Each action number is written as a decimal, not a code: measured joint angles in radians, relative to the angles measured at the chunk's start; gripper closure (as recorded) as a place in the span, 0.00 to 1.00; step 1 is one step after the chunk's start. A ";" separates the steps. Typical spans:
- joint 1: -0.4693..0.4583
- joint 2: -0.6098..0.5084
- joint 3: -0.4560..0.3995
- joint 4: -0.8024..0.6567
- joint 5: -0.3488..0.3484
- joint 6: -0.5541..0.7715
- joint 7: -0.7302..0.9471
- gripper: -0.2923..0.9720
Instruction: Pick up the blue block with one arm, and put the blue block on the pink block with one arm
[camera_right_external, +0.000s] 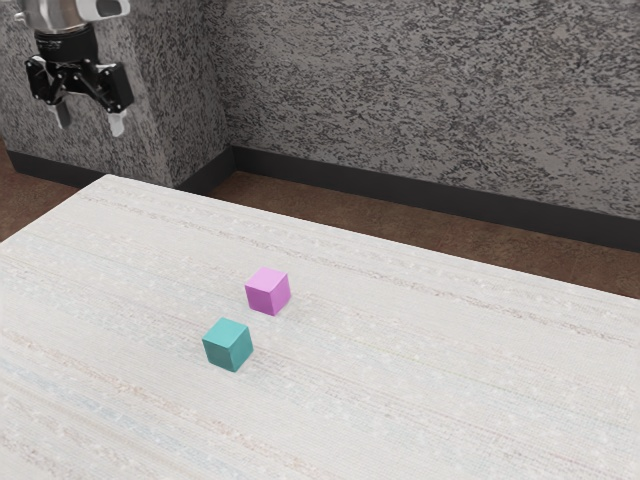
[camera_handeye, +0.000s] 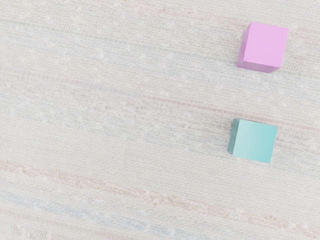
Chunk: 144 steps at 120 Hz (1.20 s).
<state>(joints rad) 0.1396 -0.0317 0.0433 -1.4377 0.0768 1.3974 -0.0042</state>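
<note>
Blue blk (camera_right_external: 228, 344) nr pink blk (camera_right_external: 268, 291), apart.

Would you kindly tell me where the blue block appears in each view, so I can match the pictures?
Exterior view: blue block on the table near the picture's middle, just below-left of the pink block, not touching.
Wrist view: blue block on the table, beside the pink block, a gap between them.
Shared landmark: the pink block.

Your arm (camera_right_external: 70, 15) comes in at the exterior view's upper left, wrist pointing straight down. Your pincer (camera_right_external: 90, 122) hangs high up (black, pale-tipped), its two fingers (camera_right_external: 117, 124) spread wide apart.
</note>
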 joint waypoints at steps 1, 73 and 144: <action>0.000 0.000 0.000 0.000 0.000 0.000 0.000 0.23; -0.028 -0.602 -0.044 -0.794 -0.004 0.124 -0.123 0.23; 0.042 -0.174 -0.227 -1.055 -0.214 0.943 -0.139 0.23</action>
<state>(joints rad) 0.1817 -0.2057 -0.1833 -2.4931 -0.1372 2.3400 -0.1432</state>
